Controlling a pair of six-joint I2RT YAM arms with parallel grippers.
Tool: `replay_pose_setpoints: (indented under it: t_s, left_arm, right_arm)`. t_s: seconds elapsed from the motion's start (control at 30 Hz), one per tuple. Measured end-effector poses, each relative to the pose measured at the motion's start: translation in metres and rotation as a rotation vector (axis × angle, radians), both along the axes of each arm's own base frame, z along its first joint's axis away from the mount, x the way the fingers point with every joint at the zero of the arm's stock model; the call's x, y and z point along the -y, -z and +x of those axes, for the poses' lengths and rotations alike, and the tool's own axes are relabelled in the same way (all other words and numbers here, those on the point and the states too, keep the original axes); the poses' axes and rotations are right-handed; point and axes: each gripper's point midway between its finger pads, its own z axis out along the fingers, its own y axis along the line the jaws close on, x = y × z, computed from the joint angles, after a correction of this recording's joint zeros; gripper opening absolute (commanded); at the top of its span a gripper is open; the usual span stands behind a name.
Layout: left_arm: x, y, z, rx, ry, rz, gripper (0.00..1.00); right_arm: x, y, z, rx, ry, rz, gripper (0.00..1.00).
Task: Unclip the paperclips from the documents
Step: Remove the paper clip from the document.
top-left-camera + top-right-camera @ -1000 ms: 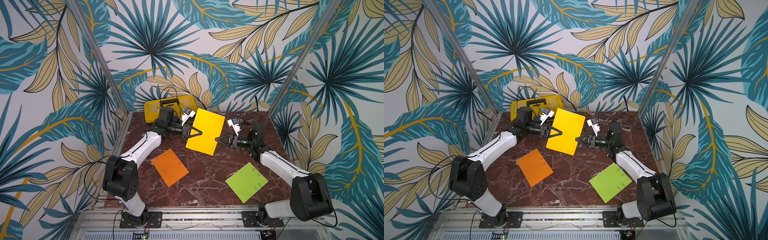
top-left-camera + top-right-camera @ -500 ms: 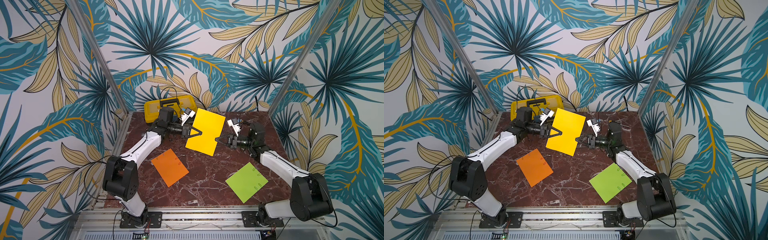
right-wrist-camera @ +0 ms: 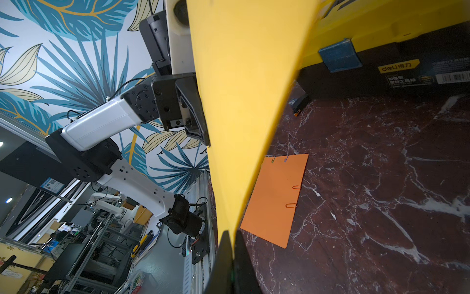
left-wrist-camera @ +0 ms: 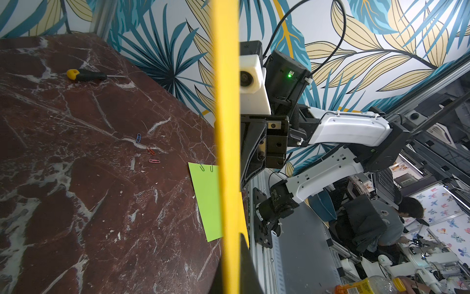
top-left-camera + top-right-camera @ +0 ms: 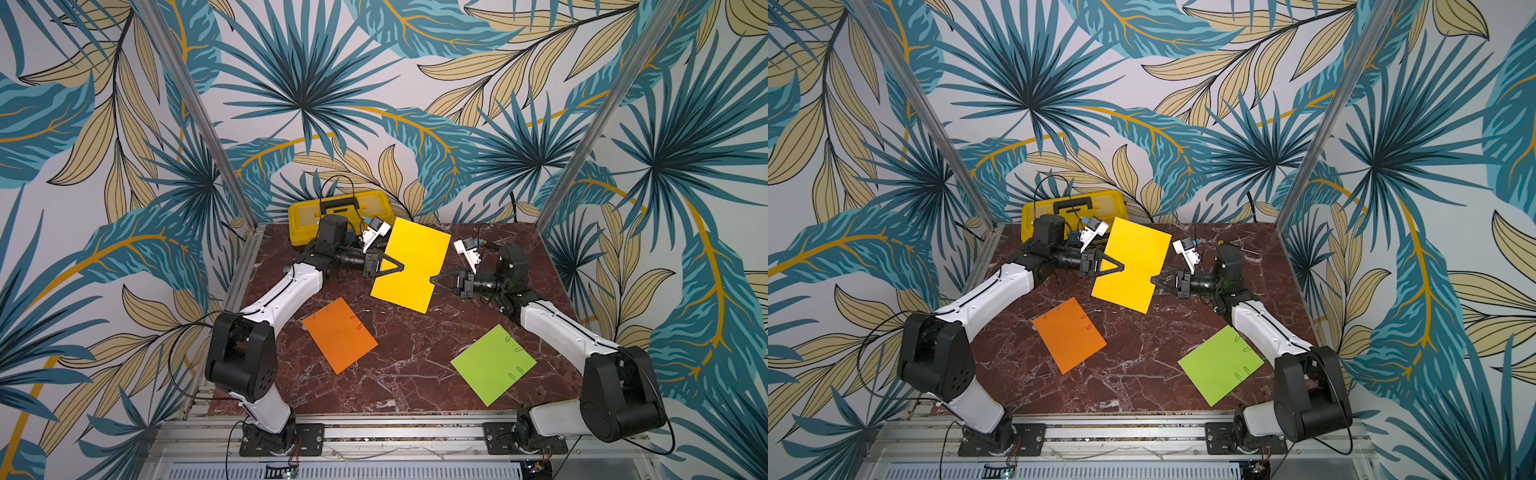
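Both top views show left hand (image 5: 401,266) and right hand (image 5: 433,279) pinching yellow sheet (image 5: 417,248).

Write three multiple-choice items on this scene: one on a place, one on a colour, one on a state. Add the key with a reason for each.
1. Where does the toolbox stand?
A) at the front rail
B) at the back of the table, behind the left arm
C) between the two arm bases

2. What colour is the raised sheet that the left gripper and the right gripper hold off the table?
A) orange
B) lime green
C) yellow

3. How is the orange sheet?
A) lying flat with paperclips on its edges
B) folded in half
C) pinched in the left fingers

Key:
1. B, the box sits against the back wall in both top views.
2. C, both pairs of fingers are shut on opposite edges of the raised sheet, which is yellow.
3. A, the right wrist view shows it flat with clips on two edges.
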Motion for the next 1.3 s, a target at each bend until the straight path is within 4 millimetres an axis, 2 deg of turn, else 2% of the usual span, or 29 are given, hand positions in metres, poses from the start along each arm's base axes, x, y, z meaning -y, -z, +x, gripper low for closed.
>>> replay_pose_setpoints:
  t_s: [1.3]
  left_arm:
    - [-0.0001,0.0026,-0.0006,0.002,0.001,0.002,0.0]
  right_arm:
    - [0.0024,0.0021,0.0004,0.003,0.001,-0.007,0.03]
